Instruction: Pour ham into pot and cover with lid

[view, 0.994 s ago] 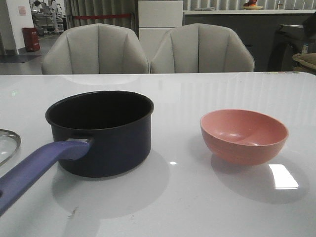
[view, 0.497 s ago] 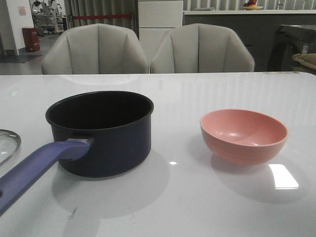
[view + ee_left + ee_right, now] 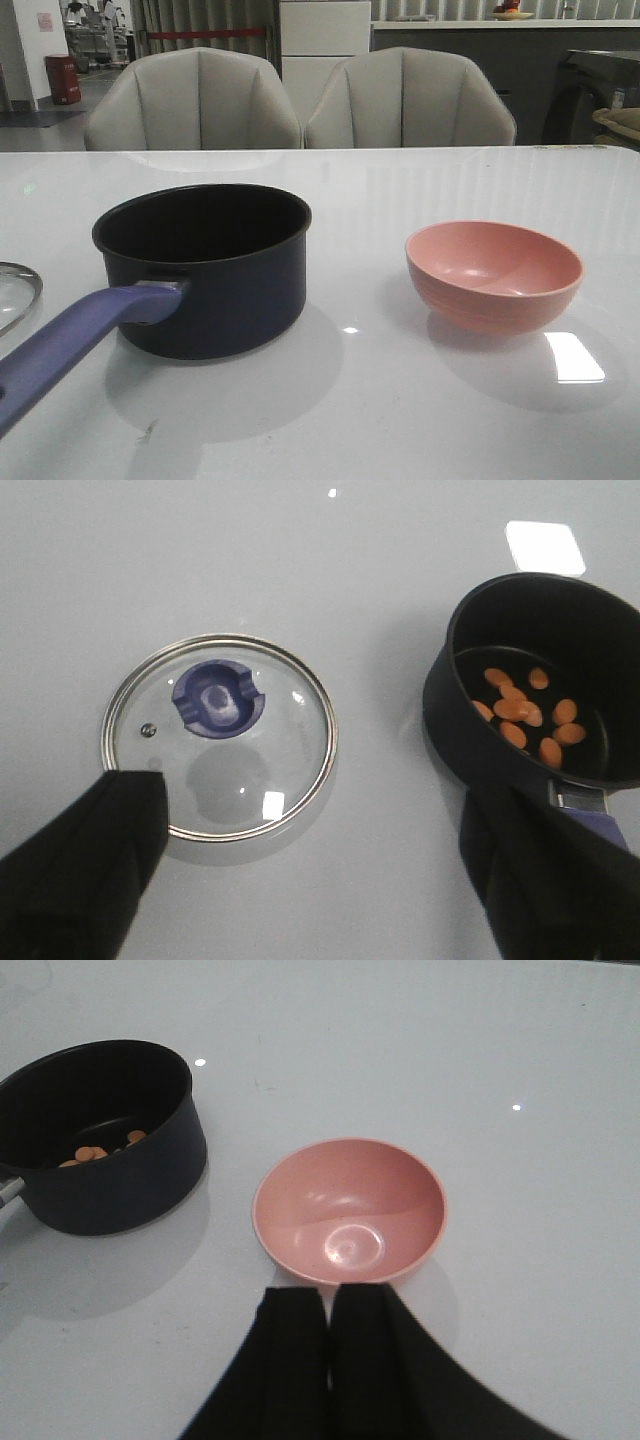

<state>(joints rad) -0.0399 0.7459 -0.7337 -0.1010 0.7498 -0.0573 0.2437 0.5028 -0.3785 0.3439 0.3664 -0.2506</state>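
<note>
The navy pot (image 3: 215,285) stands left of centre, its purple-blue handle (image 3: 70,340) pointing to the front left. Several orange-pink ham chunks (image 3: 525,715) lie in the pot (image 3: 470,720); they also show in the right wrist view (image 3: 100,1150). The glass lid (image 3: 250,770) lies flat on the table left of the pot, knob (image 3: 218,698) up; only its edge (image 3: 15,290) shows in the front view. My left gripper (image 3: 315,865) hovers above it, open wide and empty. My right gripper (image 3: 328,1295) is shut and empty, just short of the empty pink bowl (image 3: 348,1210).
The pink bowl (image 3: 493,275) stands upright right of the pot. Two grey chairs (image 3: 300,100) stand behind the white table's far edge (image 3: 320,150). Neither arm shows in the front view.
A dark form at the front view's upper right edge has gone out of view. The pot, bowl and lid have not moved.
</note>
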